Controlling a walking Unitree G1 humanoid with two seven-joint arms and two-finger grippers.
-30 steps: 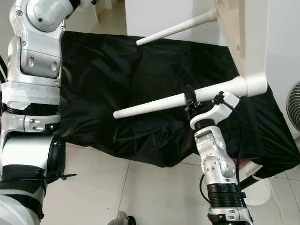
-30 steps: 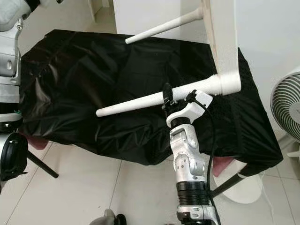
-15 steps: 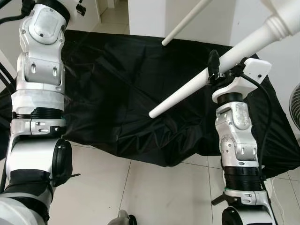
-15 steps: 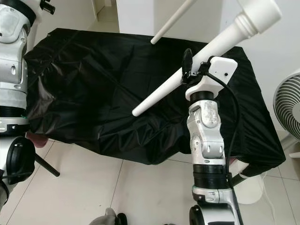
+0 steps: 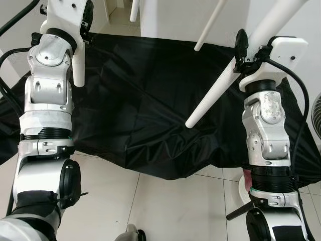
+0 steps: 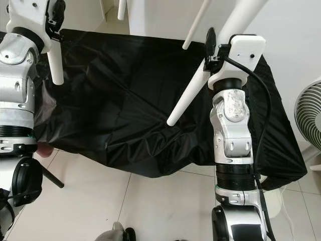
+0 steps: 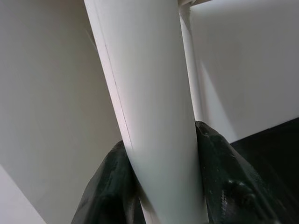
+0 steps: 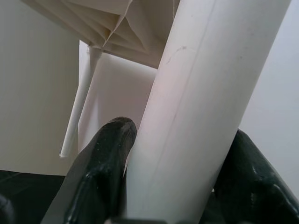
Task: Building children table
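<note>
A white children's table is held up in the air, and its tapered legs point down over the black cloth [image 5: 135, 100]. My right gripper [image 5: 247, 49] is shut on the near right leg [image 5: 216, 90]; the right wrist view shows that leg [image 8: 201, 107] between both black fingers [image 8: 100, 177], under the table's underside [image 8: 117, 28]. My left gripper [image 5: 83, 27] is shut on the left leg [image 5: 78, 70], seen close in the left wrist view as a thick white leg [image 7: 154, 116] with a black finger [image 7: 105, 186] on each side. Two further legs [image 5: 210, 25] hang at the back.
The black cloth covers a low surface and droops over its front edge [image 5: 165, 170]. A white fan [image 6: 308, 120] stands at the right. Pale floor tiles [image 5: 150, 206] lie in front. White walls and furniture [image 5: 170, 17] stand behind.
The right-hand leg has swung from nearly level to steeply downward as the table rose. My right gripper climbed with it. My left gripper and its leg came into view at the upper left.
</note>
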